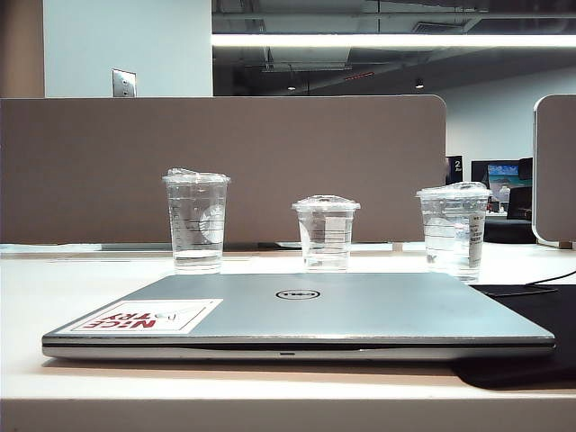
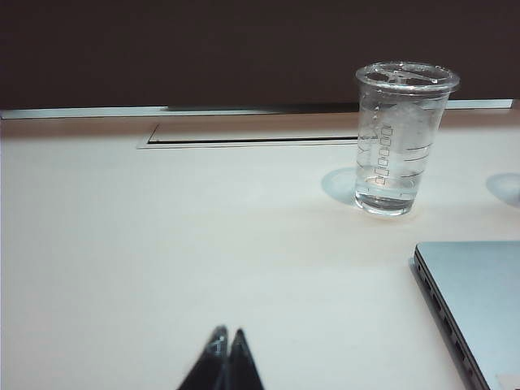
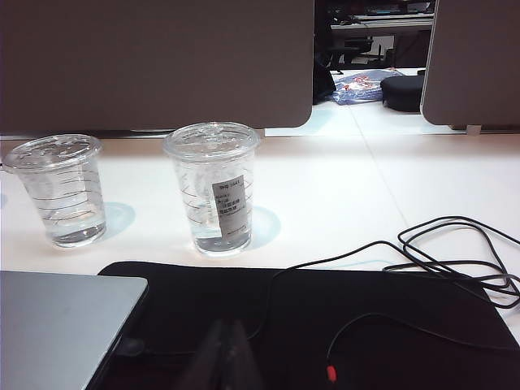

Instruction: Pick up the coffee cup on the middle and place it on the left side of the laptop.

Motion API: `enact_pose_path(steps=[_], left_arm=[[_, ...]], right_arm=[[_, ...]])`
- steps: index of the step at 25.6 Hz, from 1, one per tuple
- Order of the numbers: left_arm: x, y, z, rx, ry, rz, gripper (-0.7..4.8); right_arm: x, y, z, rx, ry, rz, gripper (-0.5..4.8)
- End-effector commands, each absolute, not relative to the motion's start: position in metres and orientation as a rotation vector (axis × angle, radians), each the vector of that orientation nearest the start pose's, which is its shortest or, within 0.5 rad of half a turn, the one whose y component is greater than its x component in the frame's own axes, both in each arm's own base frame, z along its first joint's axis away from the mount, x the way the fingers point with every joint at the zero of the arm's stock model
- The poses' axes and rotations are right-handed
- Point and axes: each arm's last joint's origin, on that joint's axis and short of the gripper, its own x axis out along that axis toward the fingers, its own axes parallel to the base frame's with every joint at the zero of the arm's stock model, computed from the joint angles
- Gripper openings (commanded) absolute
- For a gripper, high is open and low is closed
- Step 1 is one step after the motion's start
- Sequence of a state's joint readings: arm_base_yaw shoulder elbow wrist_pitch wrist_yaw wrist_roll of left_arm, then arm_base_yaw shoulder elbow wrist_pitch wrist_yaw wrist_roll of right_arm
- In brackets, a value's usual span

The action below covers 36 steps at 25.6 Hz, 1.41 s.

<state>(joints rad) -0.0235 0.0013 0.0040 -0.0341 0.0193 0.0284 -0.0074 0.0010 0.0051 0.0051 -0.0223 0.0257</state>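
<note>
- Neither gripper shows in the exterior view; the coffee cup [image 1: 326,232] stands upright on the table [image 1: 108,270] behind the closed laptop [image 1: 297,315], between a taller cup [image 1: 196,220] and a labelled cup [image 1: 454,229].
- Left wrist view: left gripper [image 2: 226,337] with fingertips pressed together, low over bare table, well apart from the taller cup.
- Right wrist view: right gripper [image 3: 225,329], tips together, over a black mat [image 3: 325,325]; the coffee cup sits beside the labelled cup.

Left claw [image 2: 227,335] hangs low over the pale worktop [image 2: 162,244], its dark fingertips pressed together, holding nothing. A tall clear lidded cup [image 2: 398,146] with some water stands upright well ahead of it, near a dark partition [image 2: 203,49]. The silver laptop [image 2: 479,301] corner lies closed near the cup, not touching.
</note>
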Motion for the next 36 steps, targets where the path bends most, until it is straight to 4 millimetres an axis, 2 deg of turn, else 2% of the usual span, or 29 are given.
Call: enact_pose_path(steps=[1, 11, 14, 16, 24, 29, 36], left_arm=[[0.097, -0.003, 0.164, 0.026, 0.012, -0.047, -0.05], [0.097, -0.003, 0.165, 0.026, 0.004, -0.05, -0.05], [0.097, -0.003, 0.166, 0.026, -0.009, -0.049, -0.05], [0.097, -0.003, 0.166, -0.01, -0.008, -0.054, -0.05], [0.095, -0.01, 0.177, -0.134, -0.101, -0.313, -0.05], [0.096, -0.012, 0.182, -0.192, -0.125, -0.372, -0.05], [0.108, -0.024, 0.194, -0.182, -0.105, -0.472, -0.05]], right_arm=[[0.098, 0.0, 0.166, 0.025, -0.021, 0.015, -0.05], [0.098, 0.0, 0.165, 0.026, -0.012, 0.017, -0.05], [0.101, 0.003, 0.161, 0.025, 0.04, 0.04, -0.05], [0.106, 0.011, 0.152, 0.02, 0.148, 0.114, -0.05], [0.106, 0.027, 0.145, 0.0, 0.229, 0.262, -0.05], [0.104, 0.033, 0.144, -0.007, 0.237, 0.314, -0.05], [0.104, 0.035, 0.143, -0.012, 0.252, 0.336, -0.05]])
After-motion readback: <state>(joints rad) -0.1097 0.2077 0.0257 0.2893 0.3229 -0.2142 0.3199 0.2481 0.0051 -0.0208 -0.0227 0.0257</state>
